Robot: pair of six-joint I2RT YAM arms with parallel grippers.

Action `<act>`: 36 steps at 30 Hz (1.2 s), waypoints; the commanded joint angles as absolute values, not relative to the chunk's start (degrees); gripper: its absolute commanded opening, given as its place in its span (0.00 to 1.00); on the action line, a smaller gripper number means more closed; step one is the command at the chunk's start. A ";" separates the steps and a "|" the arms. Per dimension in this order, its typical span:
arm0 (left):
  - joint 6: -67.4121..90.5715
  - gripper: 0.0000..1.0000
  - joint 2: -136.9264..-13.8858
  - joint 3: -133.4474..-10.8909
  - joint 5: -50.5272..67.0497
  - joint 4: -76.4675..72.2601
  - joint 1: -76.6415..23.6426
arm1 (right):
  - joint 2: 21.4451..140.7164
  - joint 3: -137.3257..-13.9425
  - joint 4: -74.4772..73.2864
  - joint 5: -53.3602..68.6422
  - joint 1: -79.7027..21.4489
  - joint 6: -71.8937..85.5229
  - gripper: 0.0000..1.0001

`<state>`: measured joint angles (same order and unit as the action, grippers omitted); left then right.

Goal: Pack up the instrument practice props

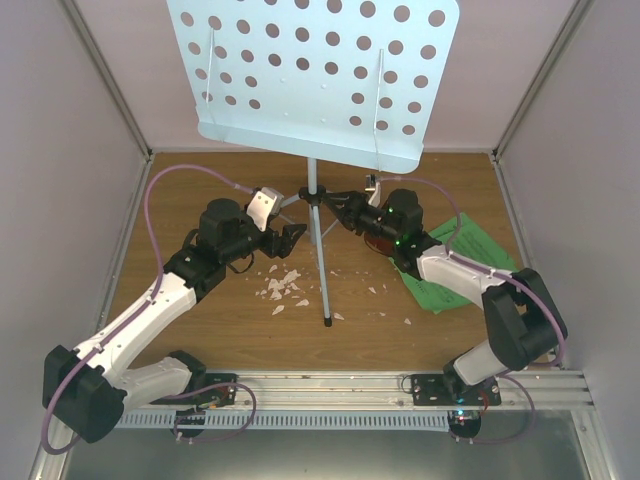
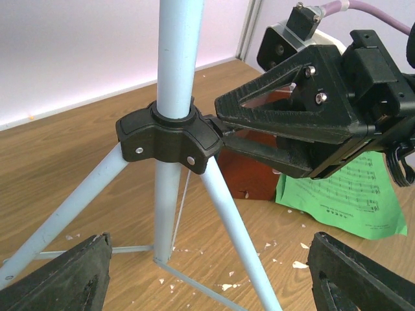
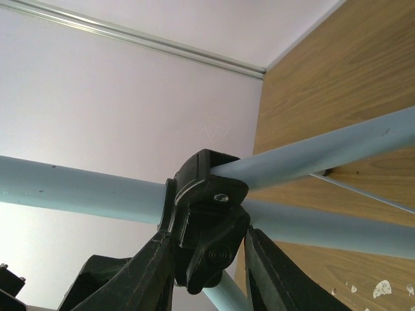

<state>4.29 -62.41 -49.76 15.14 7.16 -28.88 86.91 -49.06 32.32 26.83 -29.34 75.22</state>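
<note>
Right wrist: music stand collar's knob sits between right gripper's closing fingers.

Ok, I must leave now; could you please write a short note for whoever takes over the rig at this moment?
Left gripper: open, empty, facing the tripod legs.
Right gripper: closing on the black hub of the music stand.
Stand upright, legs spread; metronome and green sheet music sit on the table, right of its pole.
Done: nothing packed yet.
Left: probably fold the stand, then pack all three.
</note>
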 commanded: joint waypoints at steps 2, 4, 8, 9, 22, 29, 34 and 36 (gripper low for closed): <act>3.28 0.83 -61.26 -50.65 14.64 5.54 -29.09 | 88.04 -48.94 35.05 26.10 -28.85 73.83 0.32; 3.26 0.83 -61.26 -50.63 14.62 5.51 -29.09 | 88.38 -49.11 35.44 26.58 -28.75 73.83 0.32; 3.27 0.83 -61.24 -50.63 14.51 5.63 -29.09 | 88.69 -49.37 36.17 27.23 -28.74 72.47 0.26; 3.27 0.83 -61.21 -50.64 14.48 5.63 -29.09 | 88.64 -49.39 36.06 27.39 -28.81 71.56 0.24; 2.80 0.83 -61.27 -50.71 13.66 5.81 -29.09 | 84.84 -43.57 44.10 28.04 -29.22 43.08 0.11; 2.60 0.83 -61.17 -50.64 13.57 5.79 -29.10 | 83.41 -41.22 43.34 26.69 -29.59 14.65 0.14; 2.38 0.83 -61.17 -50.63 13.41 5.97 -29.14 | 83.85 -40.77 41.45 23.90 -29.80 -0.50 0.18; 2.30 0.83 -61.30 -50.63 13.25 5.96 -29.15 | 83.94 -40.21 41.80 22.67 -29.79 -5.88 0.19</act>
